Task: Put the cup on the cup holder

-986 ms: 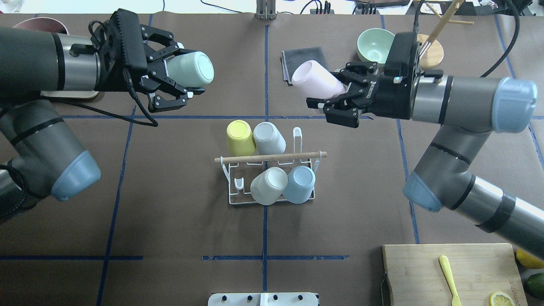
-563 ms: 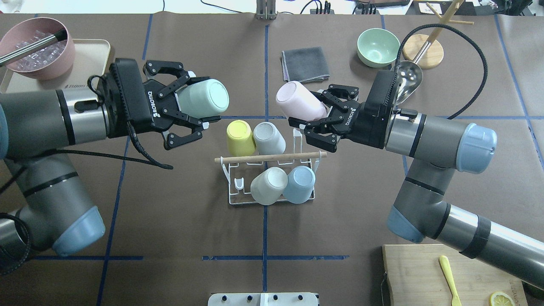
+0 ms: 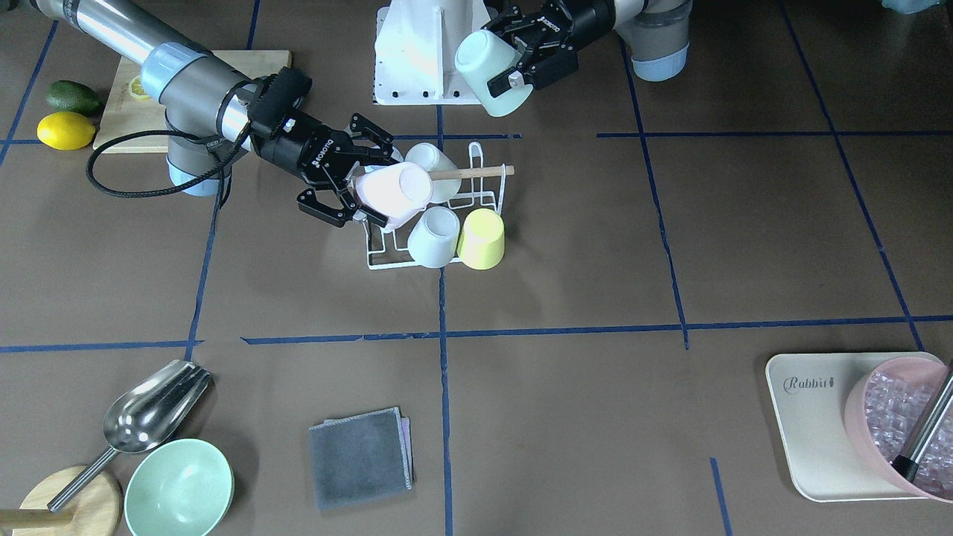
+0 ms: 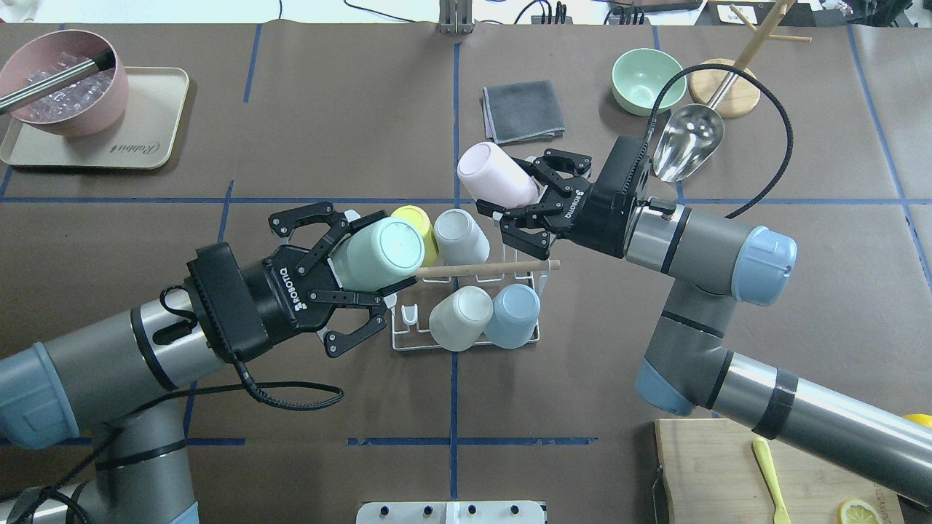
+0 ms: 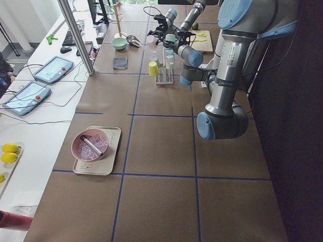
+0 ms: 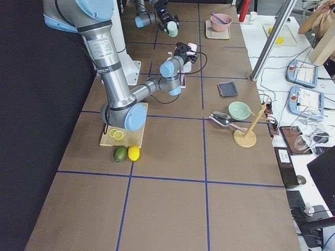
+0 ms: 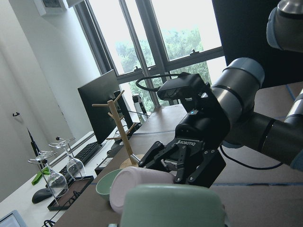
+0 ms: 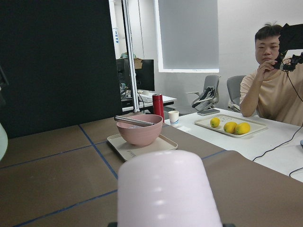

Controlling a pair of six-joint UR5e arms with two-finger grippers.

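Note:
The cup holder (image 4: 466, 343) is a white wire rack with a wooden rod (image 4: 502, 268) across its top, at mid-table. Several cups hang upside down on it: yellow (image 4: 417, 215), grey (image 4: 460, 236), cream (image 4: 460, 316) and blue (image 4: 512, 314). My left gripper (image 4: 368, 280) is shut on a mint green cup (image 4: 378, 255), held tilted over the rack's left end. My right gripper (image 4: 513, 204) is shut on a pink cup (image 4: 494, 180), held tilted above the rack's far right corner. Both held cups also show in the front view, the mint one (image 3: 488, 71) and the pink one (image 3: 391, 190).
A pink bowl of ice (image 4: 62, 80) sits on a beige tray (image 4: 149, 145) at far left. A grey cloth (image 4: 523, 110), green bowl (image 4: 646, 78), metal scoop (image 4: 688, 142) and wooden stand (image 4: 728, 89) lie far right. A cutting board (image 4: 728, 466) is at near right.
Both arms have moved in toward the rack with their cups. The left gripper came nearer and to the right, over the rack's left end. The right gripper moved left to the rack's far right corner.

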